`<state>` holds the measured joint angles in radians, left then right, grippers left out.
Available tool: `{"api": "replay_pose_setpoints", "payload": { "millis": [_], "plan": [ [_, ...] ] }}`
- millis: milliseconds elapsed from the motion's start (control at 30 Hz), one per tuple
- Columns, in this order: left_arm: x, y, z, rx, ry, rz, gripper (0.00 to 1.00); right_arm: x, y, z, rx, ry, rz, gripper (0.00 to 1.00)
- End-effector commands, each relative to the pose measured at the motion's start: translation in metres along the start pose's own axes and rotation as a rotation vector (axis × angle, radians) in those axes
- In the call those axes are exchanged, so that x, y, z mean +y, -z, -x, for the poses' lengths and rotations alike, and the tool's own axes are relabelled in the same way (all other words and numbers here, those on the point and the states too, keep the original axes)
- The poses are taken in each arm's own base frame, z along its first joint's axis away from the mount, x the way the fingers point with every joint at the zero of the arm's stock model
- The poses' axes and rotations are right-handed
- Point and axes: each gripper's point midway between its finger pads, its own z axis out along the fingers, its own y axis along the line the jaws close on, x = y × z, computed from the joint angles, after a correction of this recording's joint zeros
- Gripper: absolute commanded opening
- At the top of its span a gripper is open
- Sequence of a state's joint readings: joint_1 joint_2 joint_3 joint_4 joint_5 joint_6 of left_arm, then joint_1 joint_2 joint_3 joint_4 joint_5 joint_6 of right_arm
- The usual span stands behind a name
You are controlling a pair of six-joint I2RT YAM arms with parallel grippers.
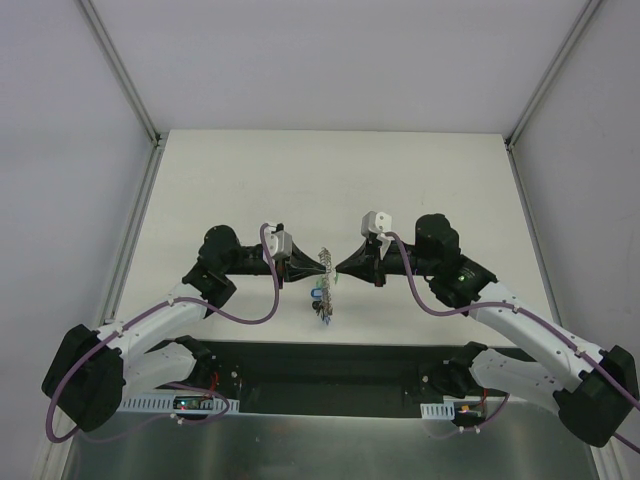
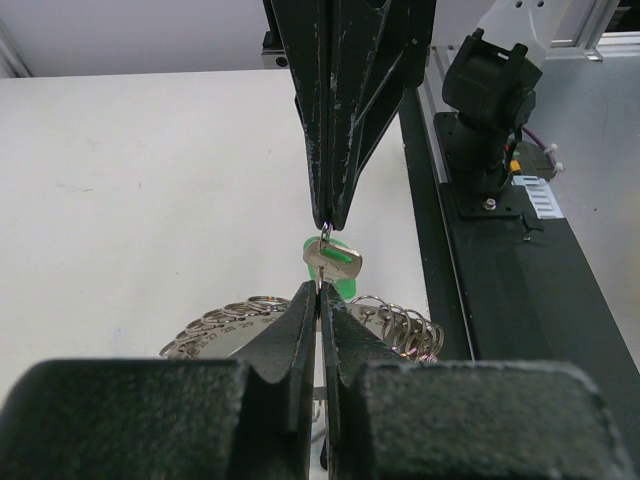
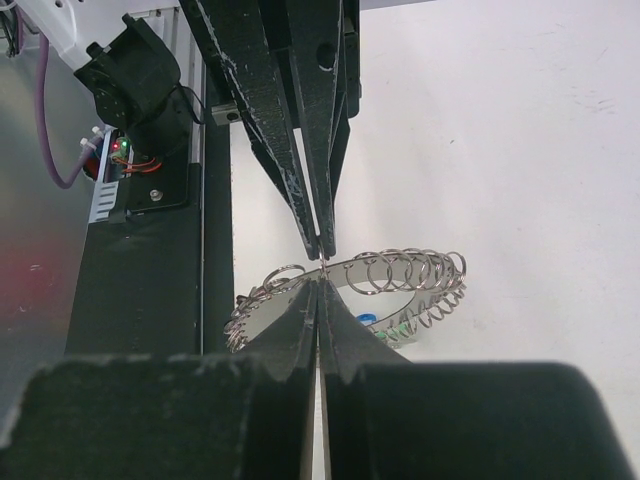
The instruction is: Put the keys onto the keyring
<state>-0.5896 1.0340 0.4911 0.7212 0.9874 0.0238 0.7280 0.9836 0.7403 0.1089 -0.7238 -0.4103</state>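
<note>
Pressed together, both pairs of jaws meet tip to tip over the table's (image 1: 250, 180) centre. The left gripper (image 1: 312, 268) reaches in from 8 o'clock and the right gripper (image 1: 340, 268) from 4 o'clock, elbows bent outward. From above, the keyring (image 1: 326, 290) shows only edge-on between them. The left wrist view alone reveals the green-headed key (image 2: 335, 262), pinched at opposite ends by the two tips, with the ring just behind. The right wrist view's own fingers (image 3: 292, 332) block that key, yet it shows small wire loops (image 3: 415, 270) fringing the ring's rim.
</note>
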Motion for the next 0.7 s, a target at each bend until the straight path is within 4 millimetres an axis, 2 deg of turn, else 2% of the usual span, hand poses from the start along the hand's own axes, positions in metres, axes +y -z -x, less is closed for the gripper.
{"api": "replay_pose_setpoints", "payload": {
  "millis": [0, 667],
  "plan": [
    [-0.0042, -0.0042, 0.0268, -0.06, -0.081, -0.047, 0.0, 0.0031, -0.0016, 0.0137, -0.049, 0.064, 0.04, 0.01],
    [-0.0071, -0.005, 0.0266, -0.057, -0.073, -0.071, 0.0, 0.0051, -0.0031, 0.0129, -0.046, 0.067, 0.064, 0.01]
  ]
}}
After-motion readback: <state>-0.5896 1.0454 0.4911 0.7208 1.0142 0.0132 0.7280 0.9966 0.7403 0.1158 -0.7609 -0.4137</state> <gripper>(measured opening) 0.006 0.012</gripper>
